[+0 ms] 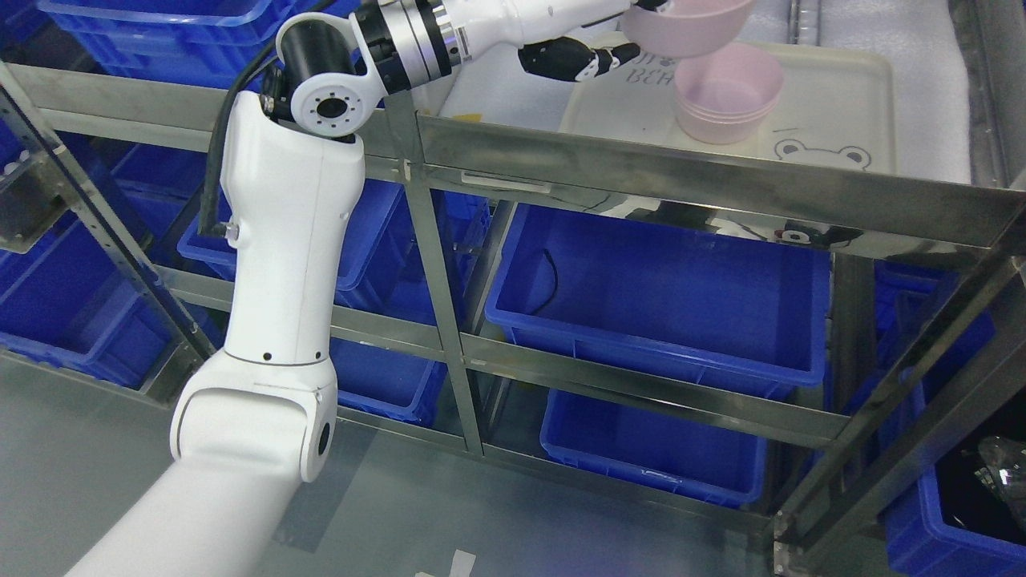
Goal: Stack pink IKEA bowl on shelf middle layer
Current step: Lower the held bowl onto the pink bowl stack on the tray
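The left robot hand (589,58), black-fingered, sits at the top of the view at the end of the white left arm (276,264), which rises from the lower left and bends over the shelf rail. Its fingers curl under and against the side of a pink bowl (689,26), grasping it; the bowl is tilted and held in the air, cut off by the top edge. No right arm shows.

Floor: grey and smooth, visible along the bottom and lower left.

Shelf rack (657,180): stainless steel, with horizontal rails and upright posts. The shelf level under the hand carries a white padded liner (930,104).

Blue plastic bins (665,296): these fill the lower levels of the rack, one large open bin directly below the front rail, a second bin (653,449) beneath it, and more to the left and far right. A thin black cable (551,280) hangs into the large bin.

Cream tray (834,96): it lies on the liner, printed with a bear face near its front edge.

Stack of pink bowls (725,92): nested, upright, standing on the tray. The held bowl hangs just above and to the left of this stack, its lower rim overlapping the stack's top rim in the view; contact between them cannot be determined.

The front rail lies between the camera and the tray.
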Available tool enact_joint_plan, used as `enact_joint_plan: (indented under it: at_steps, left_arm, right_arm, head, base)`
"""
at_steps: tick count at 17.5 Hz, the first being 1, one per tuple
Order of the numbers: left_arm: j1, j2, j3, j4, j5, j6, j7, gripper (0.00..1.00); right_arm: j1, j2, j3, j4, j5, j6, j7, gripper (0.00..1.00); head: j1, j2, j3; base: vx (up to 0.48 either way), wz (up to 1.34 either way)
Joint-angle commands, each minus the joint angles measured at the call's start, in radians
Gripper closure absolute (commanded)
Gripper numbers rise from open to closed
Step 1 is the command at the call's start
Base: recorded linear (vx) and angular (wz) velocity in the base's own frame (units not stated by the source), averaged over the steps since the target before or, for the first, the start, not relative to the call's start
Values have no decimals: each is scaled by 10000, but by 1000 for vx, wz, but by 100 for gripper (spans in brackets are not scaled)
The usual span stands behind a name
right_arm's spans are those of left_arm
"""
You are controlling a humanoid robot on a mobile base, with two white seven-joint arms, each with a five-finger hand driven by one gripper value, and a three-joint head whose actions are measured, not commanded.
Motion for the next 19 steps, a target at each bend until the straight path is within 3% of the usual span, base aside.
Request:
enact_joint_plan:
  at_steps: [1, 7, 19]
  left_arm:
    - [-1047, 175, -409, 3213, -822, 223, 66, 98]
    - [-940, 175, -1805, 3306, -868, 652, 235, 98]
    - [-1216, 175, -3247, 4241, -1082, 1236, 1061, 97]
  right_arm:
    - [229, -175, 0, -175, 0, 8, 3, 0]
    - [229, -175, 0, -175, 0, 8, 3, 0]
    - [229, -175, 0, -175, 0, 8, 3, 0]
  head:
    - [0, 0, 0]
    - [0, 0, 0]
    - [0, 0, 0]
  base:
    - [80, -278]
    - [62, -194]
    - [9, -26]
